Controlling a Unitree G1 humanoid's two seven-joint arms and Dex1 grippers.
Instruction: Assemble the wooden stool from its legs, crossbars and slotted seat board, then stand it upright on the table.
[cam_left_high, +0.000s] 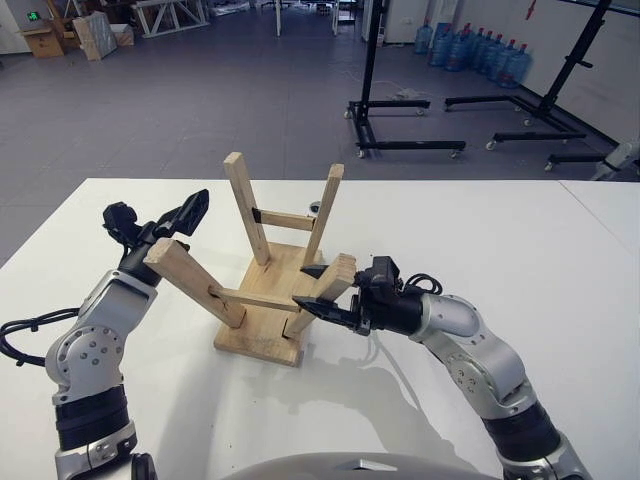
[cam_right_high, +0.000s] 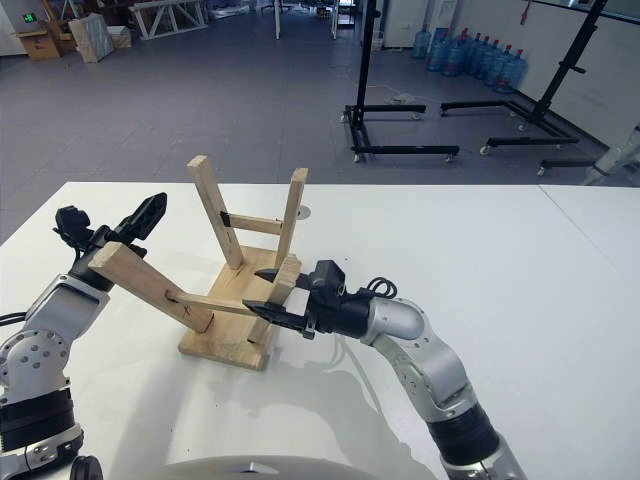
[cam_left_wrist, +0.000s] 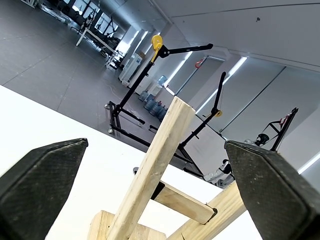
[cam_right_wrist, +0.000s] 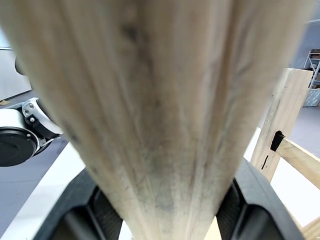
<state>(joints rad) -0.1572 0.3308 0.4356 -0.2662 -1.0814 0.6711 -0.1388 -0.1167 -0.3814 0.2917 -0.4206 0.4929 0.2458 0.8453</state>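
Note:
The stool lies upside down on the white table (cam_left_high: 520, 250), its seat board (cam_left_high: 262, 338) flat and its legs pointing up. Two far legs (cam_left_high: 246, 205) (cam_left_high: 325, 210) are joined by a crossbar (cam_left_high: 287, 220). A second crossbar (cam_left_high: 252, 298) links the tilted near-left leg (cam_left_high: 195, 283) and the near-right leg (cam_left_high: 337, 277). My right gripper (cam_left_high: 322, 287) is shut on the near-right leg (cam_right_wrist: 150, 100) from the right side. My left gripper (cam_left_high: 180, 222) is open just behind the top end of the near-left leg, nothing between its fingers (cam_left_wrist: 40, 185).
Bare tabletop stretches to the right and front of the stool. A second table (cam_left_high: 610, 205) adjoins at the far right. On the floor beyond stand black wheeled frames (cam_left_high: 405, 125) and several water jugs (cam_left_high: 480, 50). A black cable (cam_left_high: 25, 330) trails by my left arm.

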